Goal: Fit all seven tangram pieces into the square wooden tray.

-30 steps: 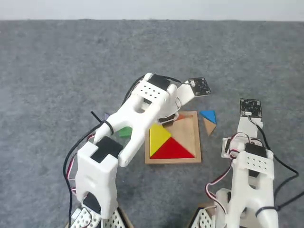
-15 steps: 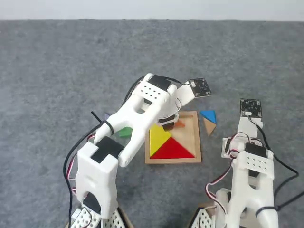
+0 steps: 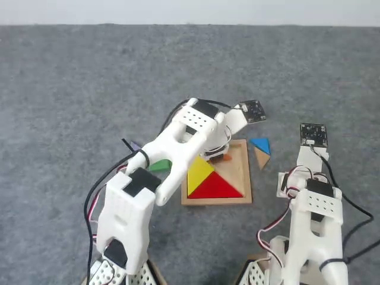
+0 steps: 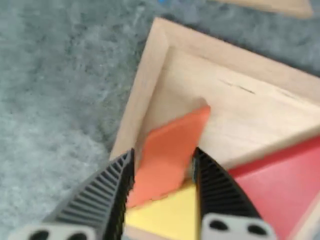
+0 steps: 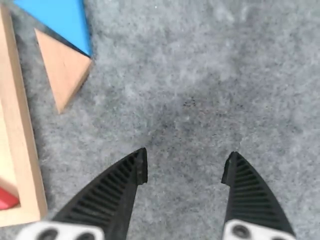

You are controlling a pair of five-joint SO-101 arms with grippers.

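From above, the left hand [image 3: 217, 155] is hanging over the far part of the square wooden tray [image 3: 244, 178], with an orange piece [image 3: 225, 157] peeking out beside it. A yellow piece [image 3: 199, 169] and a red piece [image 3: 217, 185] are lying flat in the tray, back toward the arm's base. A green piece [image 3: 159, 165] and a purple piece [image 3: 135, 146] are showing from under that arm, outside the tray on the grey tabletop [image 3: 71, 89].

The left wrist view is showing the hand up close. The hand's two fingers are part open on either side of the orange piece, with a little room beside it. The piece is pointing toward a tray corner ahead of the fingertips, and whether its tip is touching the floor cannot be told.

In the right wrist view, the right hand [image 5: 186, 160] is hovering wide open over bare tabletop, holding nothing. Ahead of its fingertips, a blue piece [image 5: 55, 17] and a tan piece [image 5: 60, 67] are touching each other, just outside the tray's rim.
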